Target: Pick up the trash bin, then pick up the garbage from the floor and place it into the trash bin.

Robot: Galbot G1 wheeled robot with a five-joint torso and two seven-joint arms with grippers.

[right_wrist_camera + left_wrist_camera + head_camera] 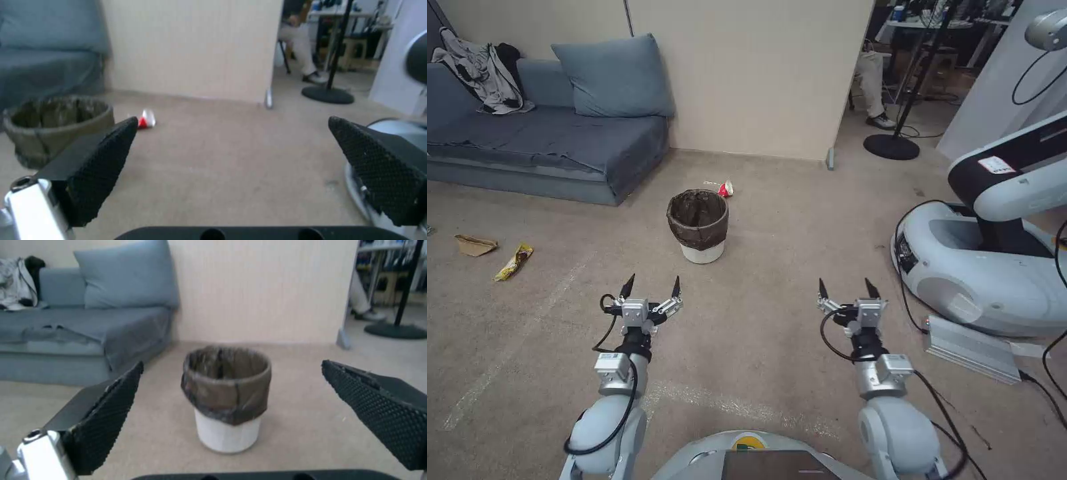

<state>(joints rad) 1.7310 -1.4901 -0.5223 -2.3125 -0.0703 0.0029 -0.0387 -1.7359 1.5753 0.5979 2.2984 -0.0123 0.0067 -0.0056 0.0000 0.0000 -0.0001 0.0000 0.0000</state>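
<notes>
The lined trash bin (697,225) was seen upright on the carpet, well ahead of both arms. The left gripper (651,288) was aimed at it, fingers spread, likely for a rim grasp. The right gripper (846,290) was held alongside, fingers apart. A red-and-white paper cup (725,189) lay just behind the bin.

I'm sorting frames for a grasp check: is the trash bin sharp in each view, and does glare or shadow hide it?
Head view: the trash bin is sharp under even light, with a faint shadow at its base. Left wrist view: the bin is soft, its liner smeared, between the open left hand's pads. Right wrist view: it blurs at the edge, as does the red-and-white paper cup. No glare anywhere.
</notes>
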